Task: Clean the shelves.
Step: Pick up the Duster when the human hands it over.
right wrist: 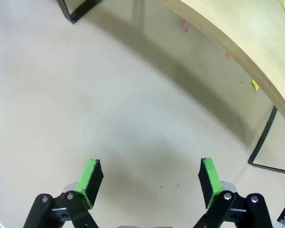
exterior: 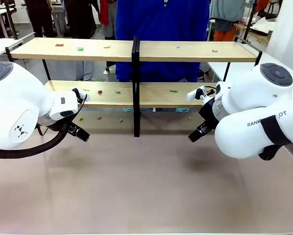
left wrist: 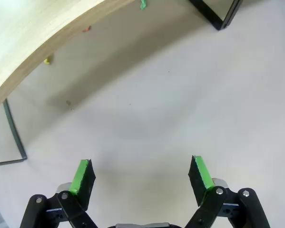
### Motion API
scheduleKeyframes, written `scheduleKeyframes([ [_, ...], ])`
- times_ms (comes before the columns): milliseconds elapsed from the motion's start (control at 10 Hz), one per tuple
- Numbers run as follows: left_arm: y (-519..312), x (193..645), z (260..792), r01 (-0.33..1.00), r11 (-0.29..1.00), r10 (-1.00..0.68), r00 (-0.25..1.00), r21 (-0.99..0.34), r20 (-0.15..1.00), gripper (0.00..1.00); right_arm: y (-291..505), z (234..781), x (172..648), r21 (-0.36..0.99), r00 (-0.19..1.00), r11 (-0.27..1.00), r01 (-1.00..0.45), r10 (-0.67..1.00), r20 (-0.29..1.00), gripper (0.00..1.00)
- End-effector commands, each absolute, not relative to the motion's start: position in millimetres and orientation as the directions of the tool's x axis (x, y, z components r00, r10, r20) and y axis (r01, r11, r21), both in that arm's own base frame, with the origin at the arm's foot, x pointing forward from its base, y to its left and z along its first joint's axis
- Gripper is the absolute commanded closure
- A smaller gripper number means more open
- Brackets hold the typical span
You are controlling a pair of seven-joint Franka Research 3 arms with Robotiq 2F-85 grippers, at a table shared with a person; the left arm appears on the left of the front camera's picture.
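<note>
Shelves (exterior: 97, 50) stood across the far side of the table (exterior: 146, 191): two wood boards in a black frame, with a person (exterior: 161, 19) in blue just behind. Small coloured scraps (exterior: 80, 48) dotted both boards, and a few more lay on the table under the lower board (exterior: 156, 100).

Left gripper (left wrist: 141, 173): jaws spread wide, nothing between them, hovering over bare table in front of the lower board's left half. Right gripper (right wrist: 151, 175): the same, spread and empty, in front of the right half.

Risks, as judged from here:
- The scraps looked tiny and flat. The pads (left wrist: 83, 176) could close on air, or flick a scrap off the board onto the table.
- The gap under the upper board (exterior: 156, 51) was low. A wrist reaching in could strike that board's edge or the frame and shove the light rack toward the person.
- The central post (exterior: 135, 73) split the reach, so an arm crossing the middle could clip it.
- Both arms were bulky. If they worked inward together, they could meet.
- Scraps beneath the lower board sat in shadow and were easy to miss.
</note>
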State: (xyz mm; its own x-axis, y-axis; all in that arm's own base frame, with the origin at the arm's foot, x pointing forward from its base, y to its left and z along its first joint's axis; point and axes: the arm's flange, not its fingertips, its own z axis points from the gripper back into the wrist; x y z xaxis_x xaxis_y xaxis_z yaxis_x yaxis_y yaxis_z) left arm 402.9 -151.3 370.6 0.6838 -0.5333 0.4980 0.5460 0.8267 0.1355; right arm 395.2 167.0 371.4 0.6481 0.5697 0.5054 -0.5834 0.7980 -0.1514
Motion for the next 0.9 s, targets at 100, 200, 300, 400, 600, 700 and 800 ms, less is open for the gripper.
scheduleKeyframes([
  [100, -151.3, 402.9, 370.6, 0.546, 0.827, -0.533, 0.684, 0.136, 0.498, 0.0, 167.0, 371.5, 395.2, -0.151, 0.648, 0.798, -0.583, 0.57, 0.505, 0.0],
  [200, -151.3, 402.9, 370.6, 0.546, 0.827, -0.533, 0.684, 0.136, 0.498, 0.0, 167.0, 371.5, 395.2, -0.151, 0.648, 0.798, -0.583, 0.57, 0.505, 0.0],
  [300, -151.3, 402.9, 370.6, 0.546, 0.827, -0.533, 0.684, 0.136, 0.498, 0.0, 167.0, 371.5, 395.2, -0.151, 0.648, 0.798, -0.583, 0.57, 0.505, 0.0],
  [400, -151.3, 402.9, 370.6, 0.546, 0.827, -0.533, 0.684, 0.136, 0.498, 0.0, 167.0, 371.5, 395.2, -0.151, 0.648, 0.798, -0.583, 0.57, 0.505, 0.0],
  [600, -151.3, 402.9, 370.6, 0.546, 0.827, -0.533, 0.684, 0.136, 0.498, 0.0, 167.0, 371.5, 395.2, -0.151, 0.648, 0.798, -0.583, 0.57, 0.505, 0.0],
  [700, -151.3, 402.9, 370.6, 0.546, 0.827, -0.533, 0.684, 0.136, 0.498, 0.0, 167.0, 371.5, 395.2, -0.151, 0.648, 0.798, -0.583, 0.57, 0.505, 0.0],
  [800, -151.3, 402.9, 370.6, 0.546, 0.827, -0.533, 0.684, 0.136, 0.498, 0.0, 167.0, 371.5, 395.2, -0.151, 0.648, 0.798, -0.583, 0.57, 0.505, 0.0],
])
